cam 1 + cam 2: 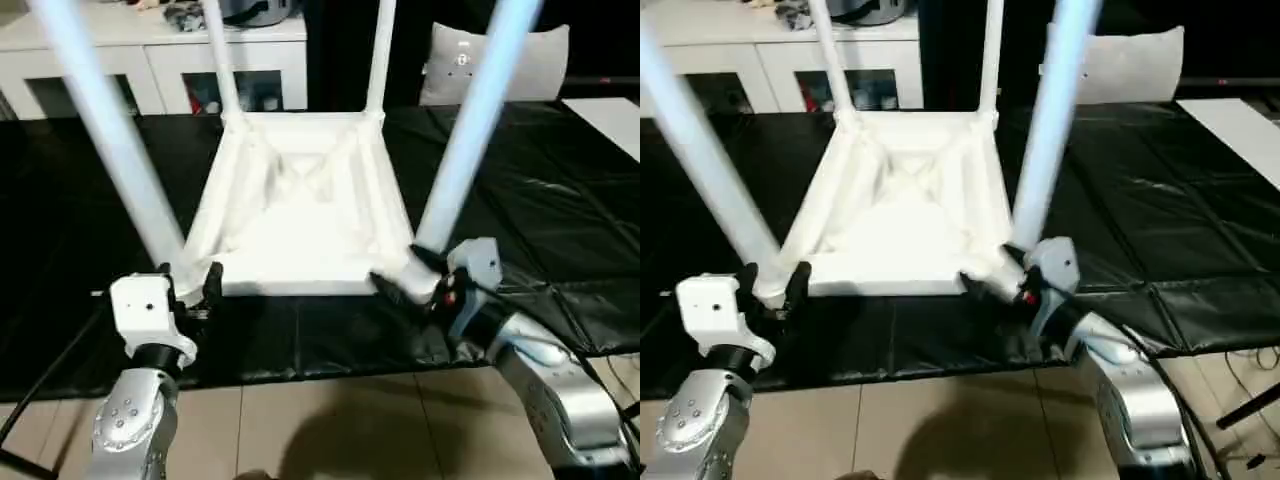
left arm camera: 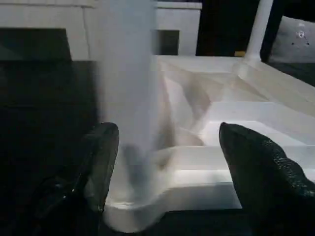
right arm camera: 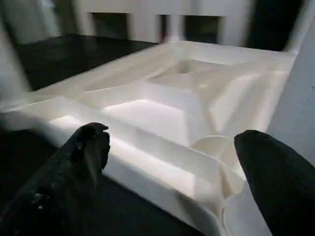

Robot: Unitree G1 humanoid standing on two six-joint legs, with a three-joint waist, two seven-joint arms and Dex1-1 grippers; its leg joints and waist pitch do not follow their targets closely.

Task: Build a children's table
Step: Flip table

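The children's table (image 1: 300, 215) lies upside down on the black mat, ribbed underside up, with its legs standing in the corner sockets. My left gripper (image 1: 190, 285) is at the near left corner, open, its fingers on either side of the base of the near left leg (image 1: 110, 130). In the left wrist view that leg (image 2: 128, 98) rises close to one finger (image 2: 101, 162), with a wide gap to the other. My right gripper (image 1: 405, 272) is open at the near right corner, straddling the socket below the near right leg (image 1: 470, 120). The right wrist view shows the corner socket (image 3: 211, 147) between its fingers.
The black mat (image 1: 560, 230) covers the work surface, and its front edge meets the tan floor (image 1: 330, 420). A white cabinet (image 1: 150, 50) with glass doors stands behind. A pale cushion (image 1: 540, 60) sits at the back right, with a white sheet (image 1: 610, 120) on the mat's right edge.
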